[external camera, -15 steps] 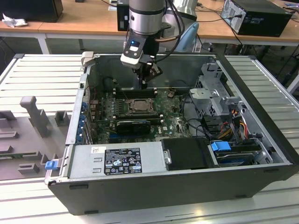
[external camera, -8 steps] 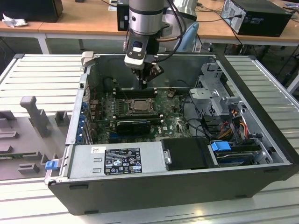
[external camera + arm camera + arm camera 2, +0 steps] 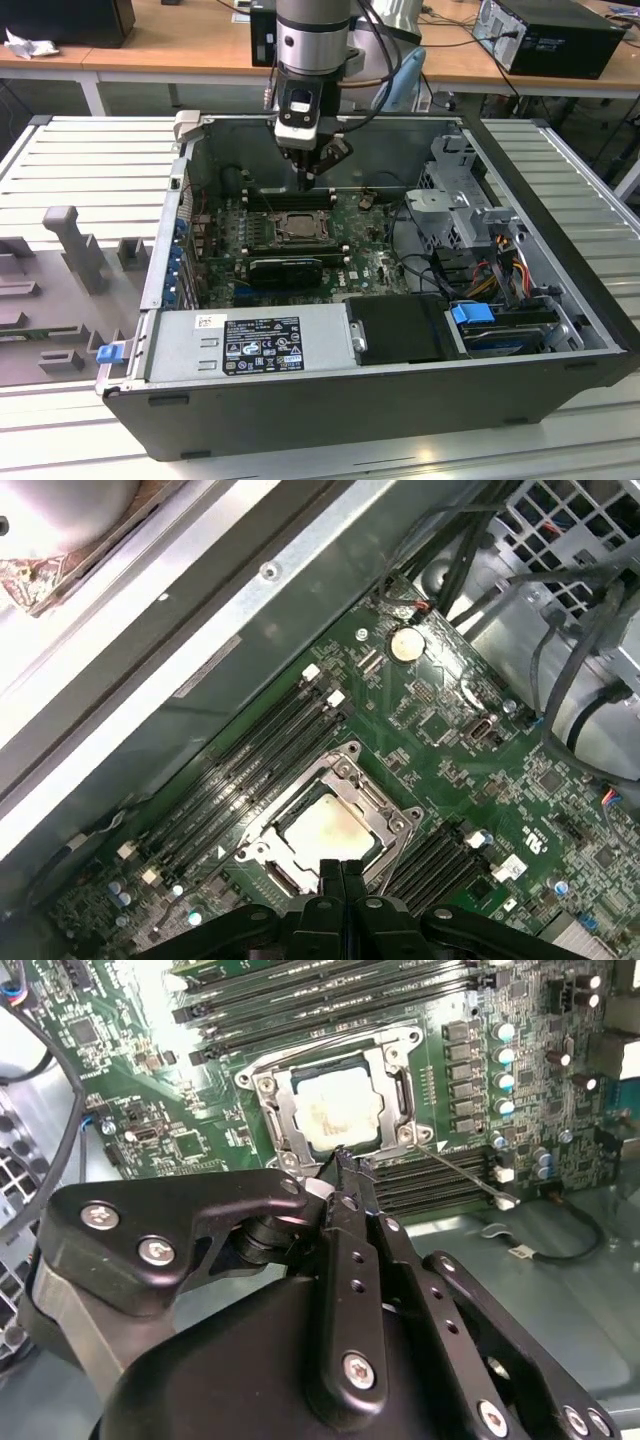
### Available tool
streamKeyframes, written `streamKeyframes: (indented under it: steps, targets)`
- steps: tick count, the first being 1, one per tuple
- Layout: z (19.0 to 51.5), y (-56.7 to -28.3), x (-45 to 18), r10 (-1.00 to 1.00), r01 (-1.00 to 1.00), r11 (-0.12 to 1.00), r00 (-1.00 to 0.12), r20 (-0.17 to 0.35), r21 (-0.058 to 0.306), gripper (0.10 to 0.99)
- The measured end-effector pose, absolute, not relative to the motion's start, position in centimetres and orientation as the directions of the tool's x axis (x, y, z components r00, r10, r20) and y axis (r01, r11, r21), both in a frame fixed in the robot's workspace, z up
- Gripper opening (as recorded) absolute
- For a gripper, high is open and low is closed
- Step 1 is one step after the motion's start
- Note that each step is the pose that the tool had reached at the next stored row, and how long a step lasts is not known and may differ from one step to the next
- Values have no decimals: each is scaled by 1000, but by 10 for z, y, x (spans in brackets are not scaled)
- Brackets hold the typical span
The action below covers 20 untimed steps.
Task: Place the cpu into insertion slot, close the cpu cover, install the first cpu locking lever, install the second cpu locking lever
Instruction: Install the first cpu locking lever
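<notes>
Now we see the arm [image 3: 312,35] reaching straight down into the open computer case [image 3: 560,200], with its pincer [image 3: 305,182] pointing at the green board [image 3: 370,255]. In the second wrist view the pincer's fingers [image 3: 350,1230] are pressed together, gripping nothing we can make out. Their tips hover above the insertion slot [image 3: 398,1090], where the cpu [image 3: 338,1110] lies flat, framed by the lowered cpu cover [image 3: 285,1120].
</notes>
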State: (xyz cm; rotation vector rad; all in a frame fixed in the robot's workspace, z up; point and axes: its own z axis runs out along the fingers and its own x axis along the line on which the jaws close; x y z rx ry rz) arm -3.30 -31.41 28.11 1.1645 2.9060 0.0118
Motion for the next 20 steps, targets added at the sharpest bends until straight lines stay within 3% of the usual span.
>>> streamKeyframes:
  steps: [11, 20]
  targets:
    - [281, -314, -33, 541, 541, 841, -841, -7, 11, 106]
    - [279, -314, -33, 284, 284, 959, -959, -7, 11, 106]
